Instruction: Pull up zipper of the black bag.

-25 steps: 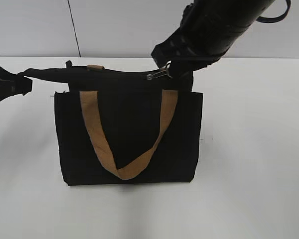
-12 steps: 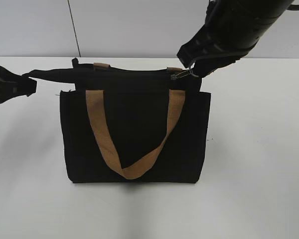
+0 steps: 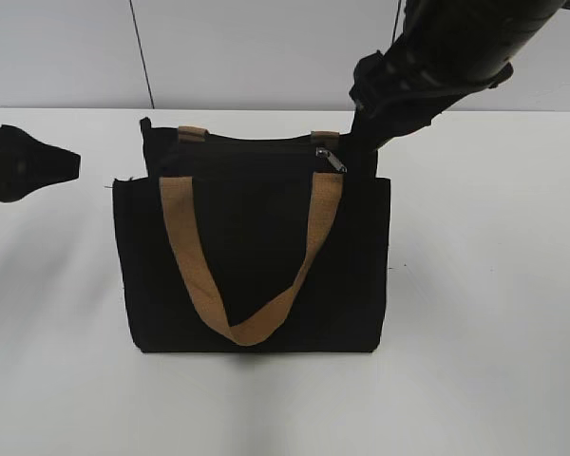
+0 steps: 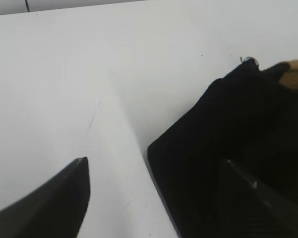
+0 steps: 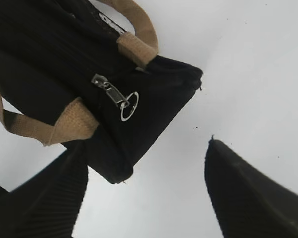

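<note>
The black bag (image 3: 256, 256) stands upright on the white table, tan handle hanging down its front. Its zipper (image 3: 330, 159), a silver pull tab with a ring, lies at the right end of the top edge; it also shows in the right wrist view (image 5: 114, 96). My right gripper (image 3: 366, 119) is open and empty, just behind and right of the bag's top right corner; the bag's end (image 5: 154, 94) shows between its fingers. My left gripper (image 3: 71, 163) is open and empty, left of the bag, apart from it. The left wrist view shows its fingers (image 4: 156, 173) and the bag's corner (image 4: 223, 129).
The white table (image 3: 484, 313) spreads to the front and right of the bag. A pale wall (image 3: 247, 47) rises behind the table's back edge.
The right gripper let go of the zipper pull and opened; the pull dropped flat at the bag's right end. The left gripper released the bag's left corner, which sprang back.
</note>
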Tool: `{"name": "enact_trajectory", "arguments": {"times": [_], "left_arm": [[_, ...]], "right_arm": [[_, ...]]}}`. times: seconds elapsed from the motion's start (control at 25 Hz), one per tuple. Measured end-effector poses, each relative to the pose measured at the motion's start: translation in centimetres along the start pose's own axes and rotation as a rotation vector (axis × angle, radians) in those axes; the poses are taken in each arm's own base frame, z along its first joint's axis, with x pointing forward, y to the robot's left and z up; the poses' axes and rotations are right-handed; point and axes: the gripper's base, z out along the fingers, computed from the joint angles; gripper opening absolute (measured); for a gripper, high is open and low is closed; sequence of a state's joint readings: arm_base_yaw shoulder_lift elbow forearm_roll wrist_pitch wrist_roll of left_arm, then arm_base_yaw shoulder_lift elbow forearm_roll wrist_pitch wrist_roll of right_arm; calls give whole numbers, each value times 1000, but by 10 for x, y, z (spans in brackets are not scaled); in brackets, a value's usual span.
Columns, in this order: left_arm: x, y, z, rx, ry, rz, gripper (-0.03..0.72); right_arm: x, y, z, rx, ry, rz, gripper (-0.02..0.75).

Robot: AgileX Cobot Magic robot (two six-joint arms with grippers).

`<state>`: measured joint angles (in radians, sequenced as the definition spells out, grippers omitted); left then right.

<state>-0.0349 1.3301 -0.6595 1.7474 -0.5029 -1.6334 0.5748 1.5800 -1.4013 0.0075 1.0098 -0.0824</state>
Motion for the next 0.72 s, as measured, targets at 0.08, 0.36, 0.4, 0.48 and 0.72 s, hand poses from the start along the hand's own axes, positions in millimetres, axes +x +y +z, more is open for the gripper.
{"name": "enact_trajectory", "arguments": {"times": [0.08, 0.36, 0.4, 0.48, 0.72], "left_arm": [[0, 0, 0, 4, 0, -30, 589], [-7, -12, -8, 12, -35, -83, 514], [-9, -16, -10, 1, -50, -67, 498], [-14, -25, -12, -39, -80, -26, 476], [-20, -57, -10, -136, -141, 82, 461]], "right_arm": [[1, 0, -5, -1, -10, -8, 563], [11, 2, -45, -4, -60, -60, 568], [13, 2, -52, -3, -68, -62, 568], [17, 3, -62, -3, -79, -65, 568], [32, 4, -83, -1, -106, -66, 568]]}}
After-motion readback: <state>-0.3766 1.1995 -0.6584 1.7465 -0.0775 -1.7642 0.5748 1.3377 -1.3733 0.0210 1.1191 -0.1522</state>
